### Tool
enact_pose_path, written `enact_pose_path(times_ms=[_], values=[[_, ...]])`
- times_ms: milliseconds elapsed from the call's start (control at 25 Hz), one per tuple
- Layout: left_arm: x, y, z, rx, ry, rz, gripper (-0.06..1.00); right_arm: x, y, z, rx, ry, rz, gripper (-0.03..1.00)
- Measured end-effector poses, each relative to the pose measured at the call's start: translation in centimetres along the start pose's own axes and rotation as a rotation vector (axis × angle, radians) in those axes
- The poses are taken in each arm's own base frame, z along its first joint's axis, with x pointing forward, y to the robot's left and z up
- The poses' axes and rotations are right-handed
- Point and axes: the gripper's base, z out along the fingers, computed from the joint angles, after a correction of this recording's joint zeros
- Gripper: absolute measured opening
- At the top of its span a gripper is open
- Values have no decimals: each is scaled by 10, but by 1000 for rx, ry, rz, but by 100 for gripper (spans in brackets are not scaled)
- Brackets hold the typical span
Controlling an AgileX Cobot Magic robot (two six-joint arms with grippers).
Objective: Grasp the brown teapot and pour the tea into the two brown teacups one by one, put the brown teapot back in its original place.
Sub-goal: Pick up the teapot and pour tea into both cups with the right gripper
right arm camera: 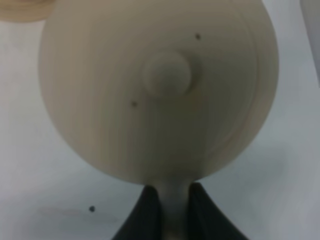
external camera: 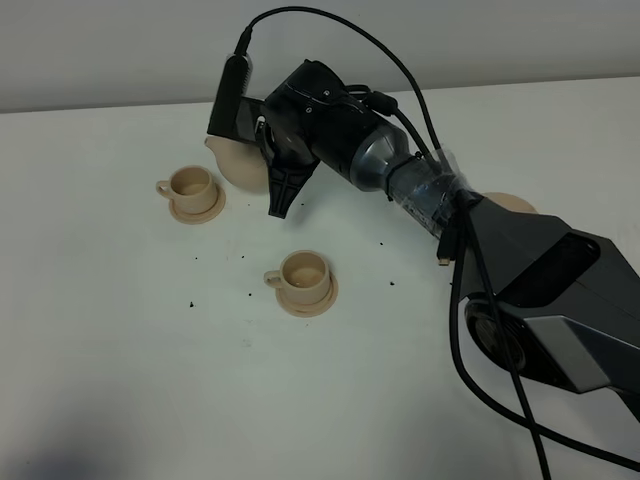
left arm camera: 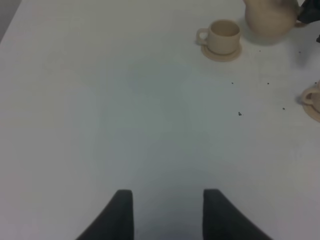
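Observation:
My right gripper (external camera: pixel 256 145) is shut on the loop handle of the brown teapot (external camera: pixel 236 160) and holds it just right of the far left teacup (external camera: pixel 190 186). The arm hides most of the pot. In the right wrist view the teapot (right arm camera: pixel 160 85) fills the frame, lid knob facing the camera, with its handle pinched in the right gripper (right arm camera: pixel 175 202). The second teacup (external camera: pixel 303 274) stands on its saucer nearer the front. The teapot's saucer (external camera: pixel 517 205) peeks out behind the right arm. My left gripper (left arm camera: pixel 167 210) is open and empty over bare table, far from the cup (left arm camera: pixel 223 35) and the teapot (left arm camera: pixel 269 19).
The white table (external camera: pixel 120 350) has small dark specks scattered around the two cups. The right arm's body and cables (external camera: pixel 540 290) fill the right side of the exterior high view. The second cup's saucer edge (left arm camera: pixel 313 102) shows at the border of the left wrist view.

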Motion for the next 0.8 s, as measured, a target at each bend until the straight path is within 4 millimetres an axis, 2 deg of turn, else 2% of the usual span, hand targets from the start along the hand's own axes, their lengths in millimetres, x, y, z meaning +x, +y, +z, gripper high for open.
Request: enact_pose_path(times_ms=[800], values=[[0,0,0,0,0,0,38,-11,7,-5,84,14,-173,12]])
